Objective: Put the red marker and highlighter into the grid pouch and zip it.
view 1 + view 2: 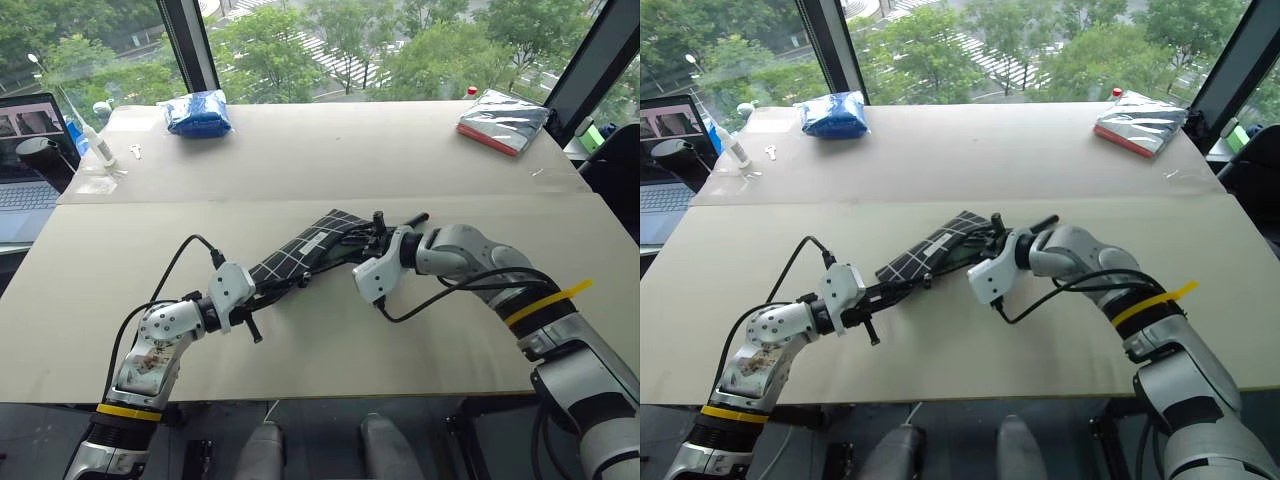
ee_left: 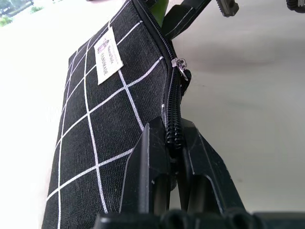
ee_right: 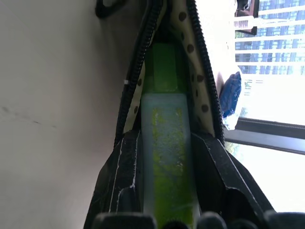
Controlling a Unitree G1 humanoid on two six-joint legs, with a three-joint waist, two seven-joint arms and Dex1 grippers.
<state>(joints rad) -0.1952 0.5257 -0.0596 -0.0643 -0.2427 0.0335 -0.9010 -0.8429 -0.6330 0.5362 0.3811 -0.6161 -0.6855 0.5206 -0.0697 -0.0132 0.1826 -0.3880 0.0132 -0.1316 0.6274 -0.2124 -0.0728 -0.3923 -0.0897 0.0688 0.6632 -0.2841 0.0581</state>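
Note:
The grid pouch [image 1: 300, 252], black with white lines and a small white label, is held up at an angle over the middle of the table [image 1: 330, 370]. My left gripper [image 2: 172, 129] is shut on the zipper edge at its near end. The far end of the pouch gapes open and shows a dotted lining [image 3: 189, 45]. My right gripper [image 3: 167, 143] is shut on the light-green highlighter [image 3: 164, 71]. The front part of the highlighter sits inside the open mouth. In the left eye view the right gripper [image 1: 385, 230] is at that open end. The red marker is out of view.
A blue plastic bag [image 1: 198, 112] lies at the table's far left, and a silver packet with a red edge [image 1: 503, 122] at the far right. A laptop [image 1: 25, 150] stands beyond the left edge and a white bottle [image 1: 95, 140] just inside it. Black cables hang from both wrists.

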